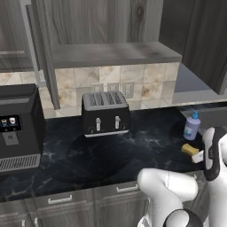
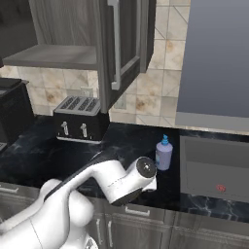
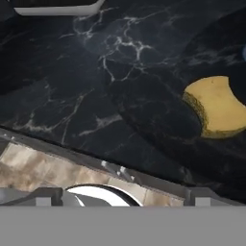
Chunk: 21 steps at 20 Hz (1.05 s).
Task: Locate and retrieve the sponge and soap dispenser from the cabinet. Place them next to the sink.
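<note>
Left base view showed the soap dispenser (image 1: 192,125) upright on the tabletop (image 1: 111,150), the sponge (image 1: 190,149) just beside it at 6 o'clock, near the sink (image 2: 214,168). The tool's opening could not be told.
</note>
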Tool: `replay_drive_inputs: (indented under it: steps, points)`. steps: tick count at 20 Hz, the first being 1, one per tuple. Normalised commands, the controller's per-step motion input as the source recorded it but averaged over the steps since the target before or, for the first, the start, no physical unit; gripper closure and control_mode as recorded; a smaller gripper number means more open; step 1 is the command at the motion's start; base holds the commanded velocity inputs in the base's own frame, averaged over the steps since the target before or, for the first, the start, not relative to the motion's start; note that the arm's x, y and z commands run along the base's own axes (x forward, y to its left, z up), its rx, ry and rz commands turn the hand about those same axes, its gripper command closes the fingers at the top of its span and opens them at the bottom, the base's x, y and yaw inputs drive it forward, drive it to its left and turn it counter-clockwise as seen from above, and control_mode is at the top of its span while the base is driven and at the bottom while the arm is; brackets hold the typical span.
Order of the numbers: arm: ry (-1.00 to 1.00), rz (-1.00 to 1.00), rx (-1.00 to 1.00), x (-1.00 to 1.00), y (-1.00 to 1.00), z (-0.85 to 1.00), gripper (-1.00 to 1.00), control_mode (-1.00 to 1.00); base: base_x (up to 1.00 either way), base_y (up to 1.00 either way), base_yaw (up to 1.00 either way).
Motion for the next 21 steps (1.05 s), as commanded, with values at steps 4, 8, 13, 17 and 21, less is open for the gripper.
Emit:
replay_drive_inputs:
  steps: [4, 8, 13, 17, 21]
  points:
    - [-0.08, -0.19, -0.04, -0.56, 0.41, 0.24, -1.0, -1.0, 0.0, 0.0, 0.0]
    - [-0.08, -0.2, -0.05, -0.48, 0.38, 0.26, -1.0, -1.0, 0.0, 0.0, 0.0]
    - [-0.02, -0.13, -0.15, -0.31, 0.56, 0.23, -1.0, -1.0, 0.0, 0.0, 0.0]
    - [-0.02, -0.12, -0.18, -0.2, 0.61, 0.17, -1.0, -1.0, 0.0, 0.0, 0.0]
    - [-0.03, -0.14, -0.15, -0.14, 0.63, 0.08, -1.0, -1.0, 0.0, 0.0, 0.0]
